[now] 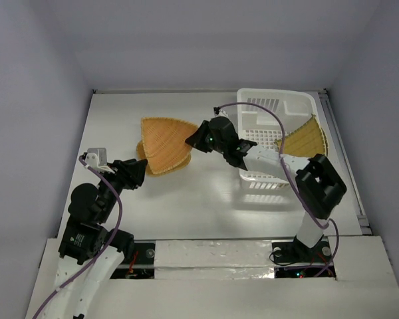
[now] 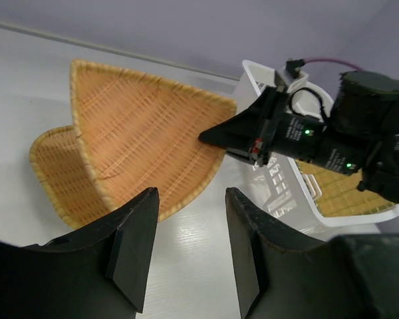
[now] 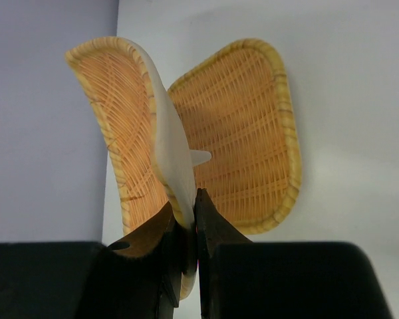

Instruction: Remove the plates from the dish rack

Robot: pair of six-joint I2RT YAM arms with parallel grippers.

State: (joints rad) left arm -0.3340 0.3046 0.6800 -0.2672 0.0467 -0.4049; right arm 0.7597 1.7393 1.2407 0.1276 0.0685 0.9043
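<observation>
right tool [image 3: 186,214]: clamped on rim of tilted plate [image 2: 146,126], left of rack [image 1: 259,98] | left tool [image 2: 189,199]: apart, holding nothing | next: lower slowly, flat onto flat plate [image 2: 56,169] on counter [image 1: 206,199], then let go | third plate [image 1: 307,138]: in rack, right side

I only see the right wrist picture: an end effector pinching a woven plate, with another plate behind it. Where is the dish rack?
Observer: Off your screen. The rack stands at the table's far right.
Operator: Anything in it?
Observer: Yes, a third plate leans at its right side.
Operator: And the other arm?
Observer: The left end effector is open and empty, pointing at the held plate.
</observation>
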